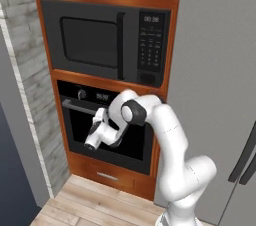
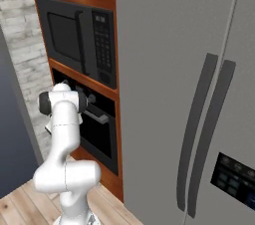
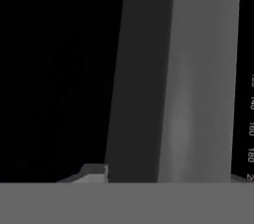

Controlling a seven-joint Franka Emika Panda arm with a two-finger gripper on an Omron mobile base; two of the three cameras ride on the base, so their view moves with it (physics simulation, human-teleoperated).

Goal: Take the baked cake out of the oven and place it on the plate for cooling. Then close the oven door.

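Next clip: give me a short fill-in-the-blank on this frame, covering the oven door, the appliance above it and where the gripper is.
1. The oven door is ____.
2. Directly above the oven sits a dark ____ with a keypad.
3. The gripper is at the door's long silver ____.
4. In the right base view, the tall grey appliance beside the oven column is a ____.

Missing words: closed; microwave; handle; refrigerator

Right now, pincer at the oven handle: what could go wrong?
1. The oven door looks shut, and the pincer is at the handle off-centre toward its left end; the pull may twist or slip.
2. In the hand view the handle sits very close, so grip is unconfirmed; pulling early could miss.
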